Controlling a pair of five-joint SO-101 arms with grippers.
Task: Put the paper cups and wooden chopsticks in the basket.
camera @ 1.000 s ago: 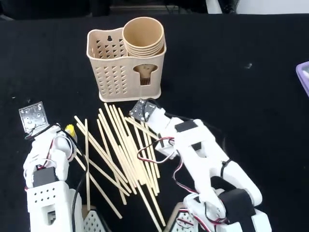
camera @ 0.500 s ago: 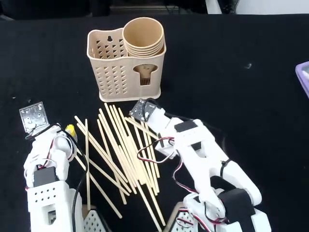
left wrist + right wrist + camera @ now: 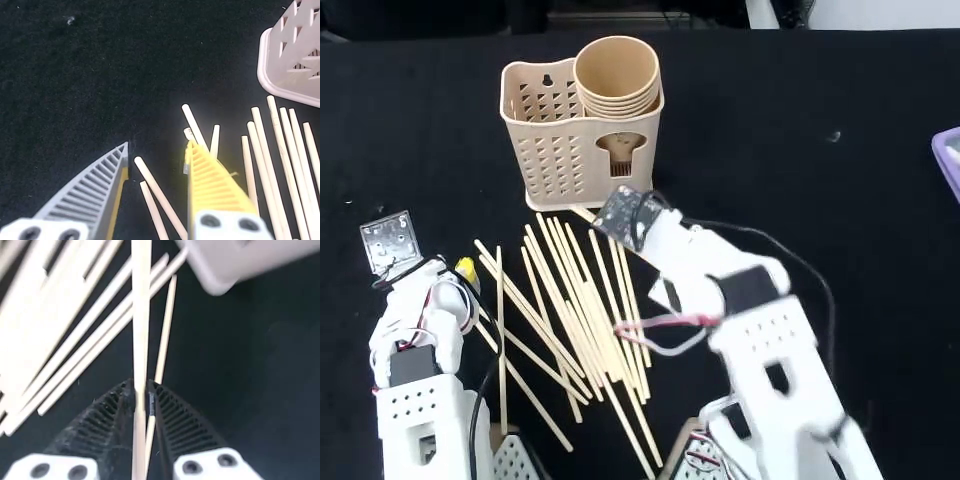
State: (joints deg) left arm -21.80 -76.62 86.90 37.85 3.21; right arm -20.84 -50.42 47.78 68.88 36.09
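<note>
- The left hand (image 3: pixel 157 148), lower left of the high view, is spread apart over the ends of a few loose sticks and grips none.
- The chopsticks (image 3: pixel 570 300) lie fanned on the surface (image 3: pixel 820 200) at lower centre. I judge nearly all of that half is left to do.
- The right hand (image 3: pixel 141 386), at centre, is clamped on one stick (image 3: pixel 141 315) just below the basket.
- The basket (image 3: pixel 565 150), upper centre, holds the stacked cups (image 3: pixel 617 75) in its right compartment, so that part looks done.
- A purple thing (image 3: pixel 948 150) at the right edge sits well apart, and I judge it no hindrance.
</note>
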